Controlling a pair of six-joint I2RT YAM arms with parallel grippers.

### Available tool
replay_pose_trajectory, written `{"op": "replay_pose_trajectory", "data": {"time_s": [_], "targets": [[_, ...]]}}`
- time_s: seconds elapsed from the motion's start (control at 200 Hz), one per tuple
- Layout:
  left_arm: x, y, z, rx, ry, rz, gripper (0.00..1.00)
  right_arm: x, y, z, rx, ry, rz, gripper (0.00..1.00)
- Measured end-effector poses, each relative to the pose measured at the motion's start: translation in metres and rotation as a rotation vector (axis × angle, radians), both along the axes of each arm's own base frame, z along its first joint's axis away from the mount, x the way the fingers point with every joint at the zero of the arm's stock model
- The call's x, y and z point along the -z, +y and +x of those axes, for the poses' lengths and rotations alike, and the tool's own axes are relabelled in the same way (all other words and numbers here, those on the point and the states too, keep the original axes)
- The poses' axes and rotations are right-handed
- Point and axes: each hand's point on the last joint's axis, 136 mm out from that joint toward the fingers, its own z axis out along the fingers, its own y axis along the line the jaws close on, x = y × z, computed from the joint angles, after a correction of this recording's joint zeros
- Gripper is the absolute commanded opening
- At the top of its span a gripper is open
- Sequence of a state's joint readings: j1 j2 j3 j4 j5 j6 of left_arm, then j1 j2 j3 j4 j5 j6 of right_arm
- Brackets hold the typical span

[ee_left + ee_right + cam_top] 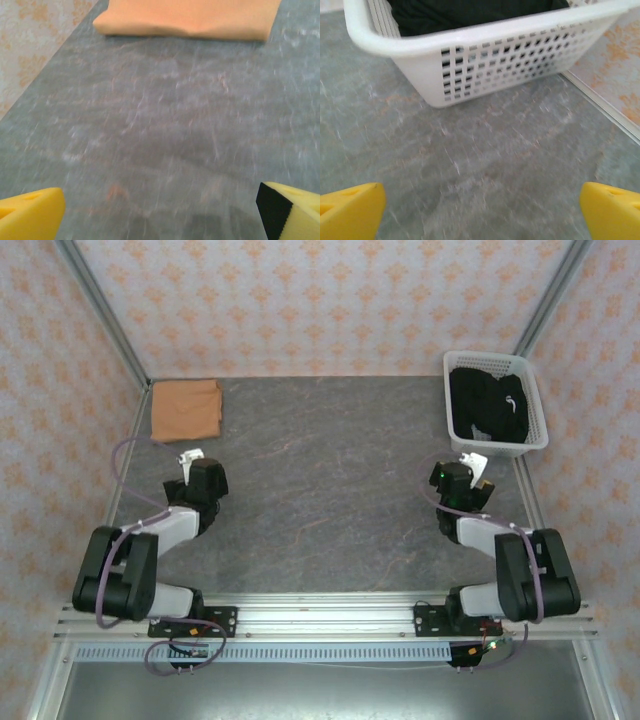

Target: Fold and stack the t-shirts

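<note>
A folded orange-tan t-shirt [186, 409] lies flat at the table's far left corner, and its near edge shows in the left wrist view [190, 19]. A black t-shirt [487, 404] with a white mark sits bunched in the white slotted basket [533, 405] at the far right; its dark cloth [465, 14] shows over the basket rim [470, 37]. My left gripper [190, 455] is open just short of the orange shirt, its yellow fingertips [30, 215] wide apart over bare table. My right gripper [476, 460] is open in front of the basket, holding nothing.
The grey stone-patterned table [330, 480] runs between the two arms. Patterned walls with metal posts close in the left, right and back sides. The right wall's base [610, 115] runs close beside the basket.
</note>
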State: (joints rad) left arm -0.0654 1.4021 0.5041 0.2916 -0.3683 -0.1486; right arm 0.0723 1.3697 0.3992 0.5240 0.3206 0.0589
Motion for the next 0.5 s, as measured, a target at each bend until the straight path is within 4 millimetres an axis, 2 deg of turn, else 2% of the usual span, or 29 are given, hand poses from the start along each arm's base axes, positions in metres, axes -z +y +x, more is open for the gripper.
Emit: {"op": "replay_pose_trajectory", "data": {"time_s": [0.08, 0.16, 0.215, 0.33, 0.495], "targets": [[-0.005, 0.004, 0.017, 0.009, -0.044, -0.01, 1.0, 0.002, -0.009, 0.008, -0.001, -0.026, 0.025, 0.99], [-0.01, -0.004, 0.025, 0.054, -0.107, -0.007, 1.0, 0.004, -0.009, 0.013, -0.027, -0.045, 0.043, 0.99], [-0.011, -0.01, 0.023, 0.083, -0.165, -0.001, 1.0, 0.004, -0.005, 0.018, -0.054, -0.082, 0.052, 0.99], [0.008, -0.014, 0.013, 0.107, -0.133, 0.005, 1.0, 0.014, 0.003, 0.02, -0.099, -0.062, 0.061, 0.99], [0.0, -0.015, 0.019, 0.113, -0.17, 0.013, 1.0, 0.011, 0.02, 0.027, -0.157, -0.062, 0.038, 0.99]]}}
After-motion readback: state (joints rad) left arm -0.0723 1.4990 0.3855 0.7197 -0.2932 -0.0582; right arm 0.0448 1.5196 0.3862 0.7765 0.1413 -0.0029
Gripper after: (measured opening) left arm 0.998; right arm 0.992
